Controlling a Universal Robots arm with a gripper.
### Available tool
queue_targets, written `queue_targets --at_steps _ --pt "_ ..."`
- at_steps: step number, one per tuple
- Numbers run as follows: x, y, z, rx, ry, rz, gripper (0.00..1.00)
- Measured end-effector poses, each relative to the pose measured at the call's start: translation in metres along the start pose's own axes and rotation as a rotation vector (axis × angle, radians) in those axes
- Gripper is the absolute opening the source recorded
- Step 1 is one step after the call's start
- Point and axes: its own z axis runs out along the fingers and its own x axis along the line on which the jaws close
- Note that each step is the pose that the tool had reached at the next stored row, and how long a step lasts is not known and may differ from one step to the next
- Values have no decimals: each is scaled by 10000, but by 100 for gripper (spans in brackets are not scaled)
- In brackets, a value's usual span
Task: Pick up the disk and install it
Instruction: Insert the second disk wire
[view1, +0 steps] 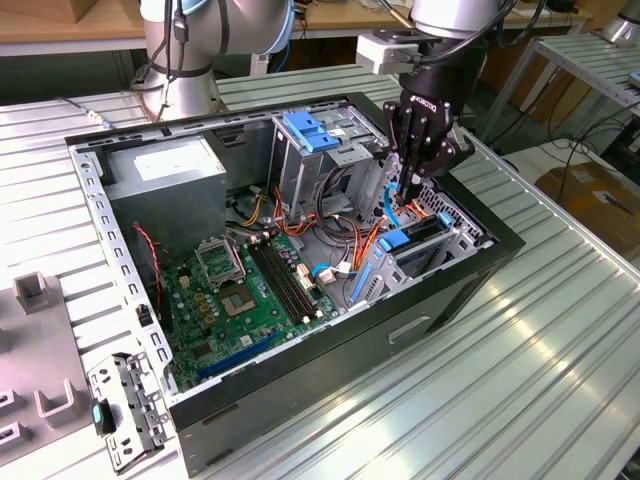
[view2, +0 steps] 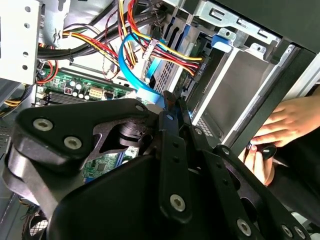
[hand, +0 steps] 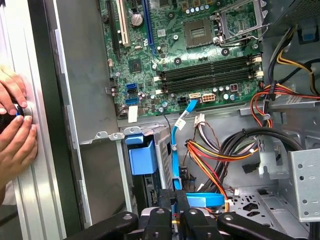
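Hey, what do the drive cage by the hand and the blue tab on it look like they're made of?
The drive cage looks like bare sheet metal: dull grey, thin, with punched holes. The blue tab looks like moulded plastic, with even colour and a soft sheen.

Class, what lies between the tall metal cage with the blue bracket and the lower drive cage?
Exterior view: a bundle of orange, red and black wires, plus a light blue flat cable.
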Motion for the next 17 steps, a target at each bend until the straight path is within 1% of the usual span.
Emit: queue_targets --at_steps 4,5,8,9,10,11,12,13,14,15,16,17 --pt "1 0 0 0 0 0 17" --pt "1 0 0 0 0 0 24" --pt "1 -3 -1 -5 2 -3 24" --pt "1 -7 -2 -19 8 -7 24" --pt "0 -14 -5 -48 22 -13 24" --pt "-1 -21 -6 -80 58 -20 24" --pt "-2 -30 -8 -118 134 -32 24" --pt "-3 -40 -10 -156 259 -45 24" --pt "-5 -59 -14 -226 625 -76 24" --pt "-6 -65 -15 -238 858 -87 24" --pt "-6 -65 -15 -250 900 -91 24" --pt "-7 -67 -14 -256 904 -96 24"
